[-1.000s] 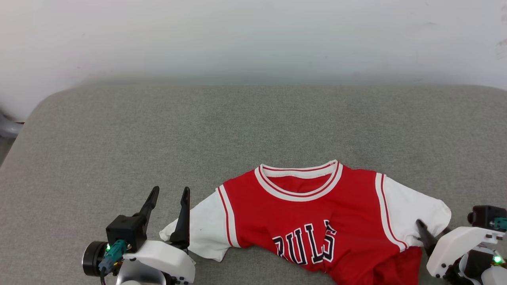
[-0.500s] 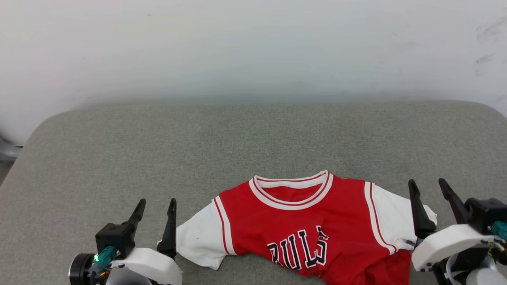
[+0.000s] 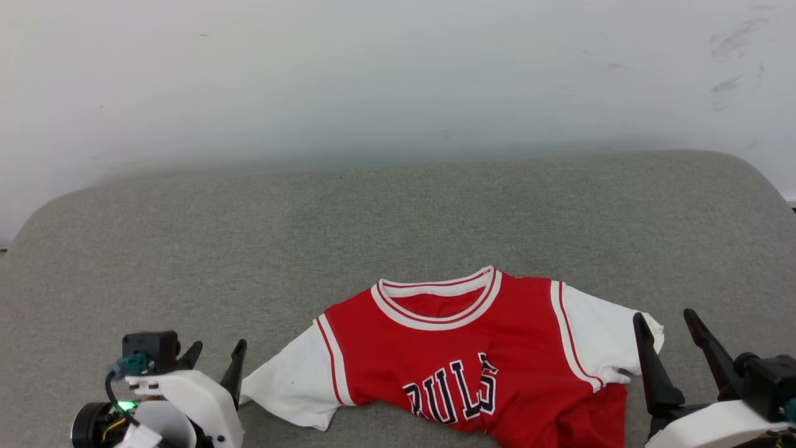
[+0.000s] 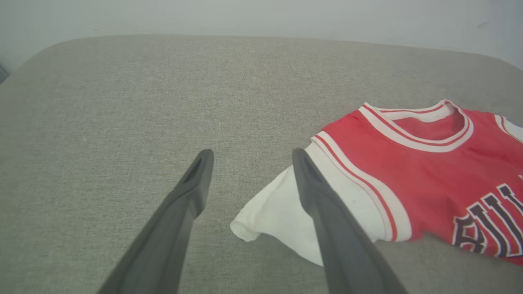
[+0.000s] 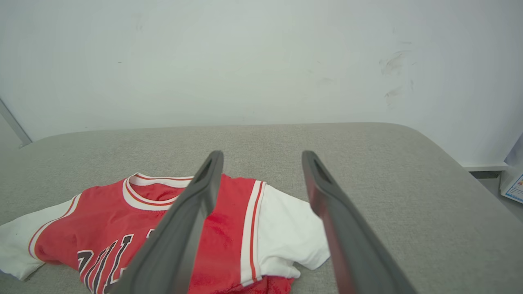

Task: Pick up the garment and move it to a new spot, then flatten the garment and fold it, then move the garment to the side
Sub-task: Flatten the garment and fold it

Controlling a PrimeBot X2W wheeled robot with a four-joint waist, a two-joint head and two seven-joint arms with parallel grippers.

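Garment [image 3: 460,354]: chest up on the grey cushion [image 3: 398,211], hem bunched, not yet flattened.
Left gripper [image 3: 214,358]: spread, empty, beside the garment's sleeve.
Right gripper [image 3: 664,323]: spread, empty, beside the garment's opposite sleeve, likely ready for flattening.

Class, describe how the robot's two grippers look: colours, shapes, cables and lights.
The left gripper has two long, dark, tapering fingers on a glossy white shell, with a black boxy block, a teal plug with a thin dark cable, a green light and a black round part. The right gripper has the same dark pointed fingers, white shell and black block.
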